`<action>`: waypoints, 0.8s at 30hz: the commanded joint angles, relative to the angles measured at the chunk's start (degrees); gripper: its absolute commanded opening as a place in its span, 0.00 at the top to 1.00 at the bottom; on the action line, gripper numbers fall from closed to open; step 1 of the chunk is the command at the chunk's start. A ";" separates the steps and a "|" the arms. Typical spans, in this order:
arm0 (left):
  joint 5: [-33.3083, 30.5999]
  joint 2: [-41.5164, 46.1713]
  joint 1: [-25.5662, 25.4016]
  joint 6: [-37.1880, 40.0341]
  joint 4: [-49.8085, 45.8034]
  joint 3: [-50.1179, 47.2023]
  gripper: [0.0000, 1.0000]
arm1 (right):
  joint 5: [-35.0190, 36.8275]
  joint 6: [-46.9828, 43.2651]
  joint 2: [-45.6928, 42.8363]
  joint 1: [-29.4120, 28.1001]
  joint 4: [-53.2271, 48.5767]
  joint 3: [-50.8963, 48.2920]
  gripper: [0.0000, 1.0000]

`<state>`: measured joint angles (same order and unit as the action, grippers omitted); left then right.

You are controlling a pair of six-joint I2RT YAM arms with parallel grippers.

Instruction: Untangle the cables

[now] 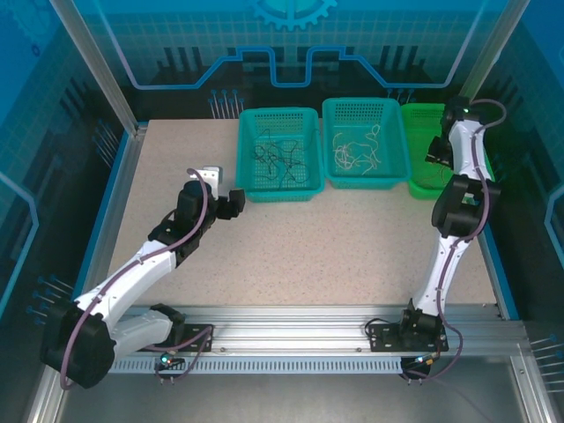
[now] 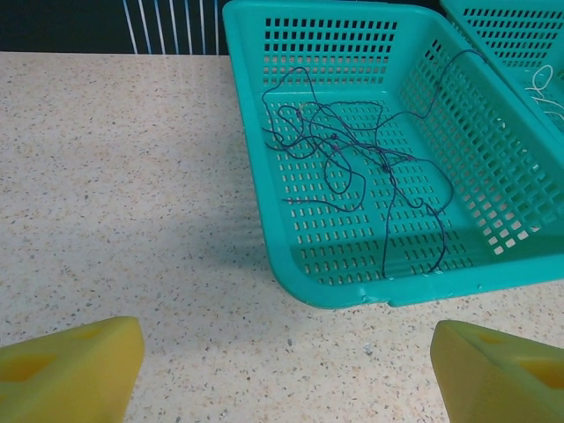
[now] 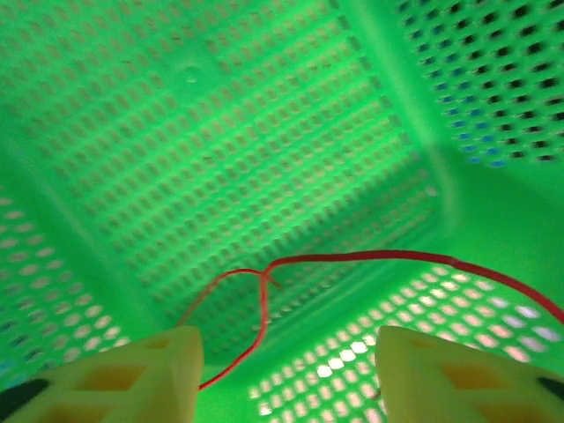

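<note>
Cables (image 2: 352,167), dark ones, lie in loose tangle in teal basket (image 2: 251,132), top middle of left wrist view. White cables (image 1: 357,148) in middle basket (image 1: 368,182), top of overhead view. Red cable (image 3: 352,257) crosses green basket (image 3: 220,132), low in right wrist view. I see left gripper (image 2: 286,352) over table (image 2: 115,194), just below teal basket, fingers wide, holding nothing. Right gripper (image 3: 289,352) inside green basket, fingers apart. Red cable dips between them, near lower-left finger, not squeezed.
</note>
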<state>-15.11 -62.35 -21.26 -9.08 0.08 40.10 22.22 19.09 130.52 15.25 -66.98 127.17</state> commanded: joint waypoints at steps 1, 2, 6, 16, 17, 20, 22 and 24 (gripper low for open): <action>1.45 0.21 -0.19 0.86 -0.08 -0.15 0.15 | 17.73 -11.69 0.16 -2.99 -1.02 -0.21 0.06; 1.49 0.02 -0.18 1.19 -0.08 -0.03 0.14 | 20.79 -13.21 0.22 -3.87 -0.71 -1.26 0.00; 2.32 -0.60 -0.18 3.15 -0.33 0.67 0.14 | 7.04 -13.38 -0.97 -3.97 -3.75 1.05 0.00; 5.47 -0.64 -0.05 5.54 0.30 1.65 0.14 | 29.56 -27.02 -4.74 -8.45 3.74 -6.40 0.00; 5.82 -0.52 -0.10 5.63 0.23 1.70 0.14 | 33.49 -29.86 -5.64 -8.56 6.92 -8.45 0.00; 6.90 -0.24 -0.10 6.09 0.18 1.89 0.14 | 41.70 -35.05 -6.82 -7.94 13.35 -11.21 0.00; 7.41 -0.04 -0.10 6.39 -0.37 2.56 0.14 | 41.68 -37.14 -7.45 -6.65 15.78 -11.65 0.00; 8.12 0.03 -0.07 6.92 -1.23 3.27 0.14 | 40.48 -38.06 -7.49 -5.10 16.08 -11.27 0.00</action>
<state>-9.30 -63.00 -21.26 -3.95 -0.34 40.45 57.56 -13.80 125.99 7.81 -55.83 115.96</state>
